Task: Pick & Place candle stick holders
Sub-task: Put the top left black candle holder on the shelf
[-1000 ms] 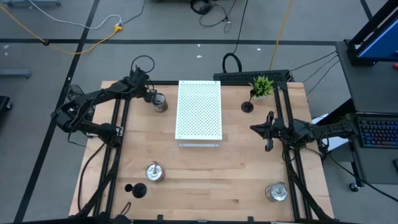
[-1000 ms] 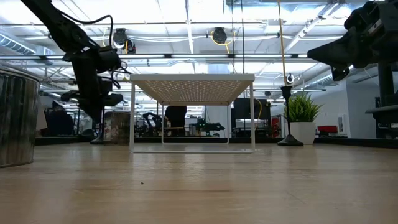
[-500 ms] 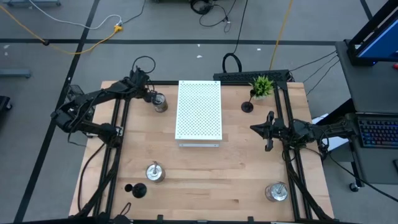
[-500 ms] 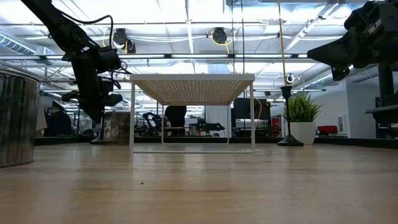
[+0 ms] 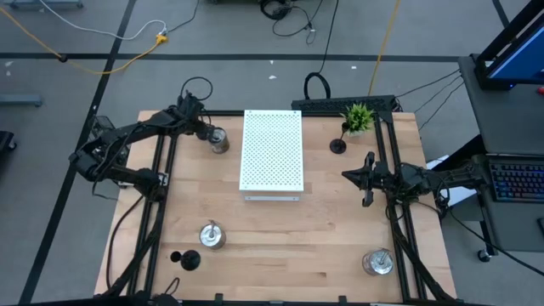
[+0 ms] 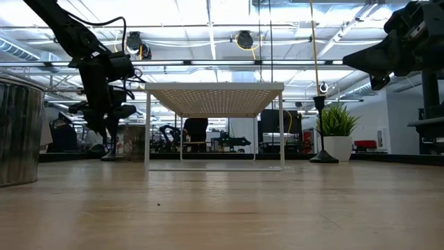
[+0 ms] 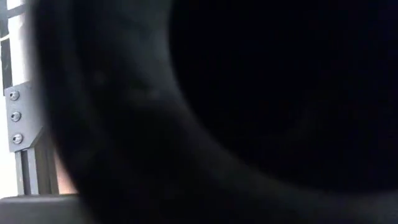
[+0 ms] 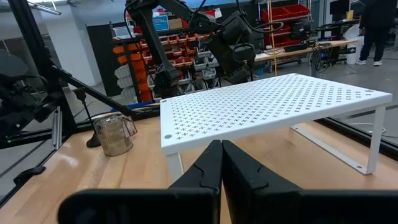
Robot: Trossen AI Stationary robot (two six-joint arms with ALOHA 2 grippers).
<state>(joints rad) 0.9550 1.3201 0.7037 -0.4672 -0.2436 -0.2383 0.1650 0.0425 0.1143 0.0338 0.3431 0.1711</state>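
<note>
Silver holder [image 5: 218, 140] stands on the table [image 5: 280, 238] by the white board [image 5: 272, 151], at the far left. The left hand [image 5: 206, 132] sits right at it and has just begun to spread, so I think it is letting go. Its own camera shows mostly black. The right hand [image 8: 221, 163] waits, pressed together.
</note>
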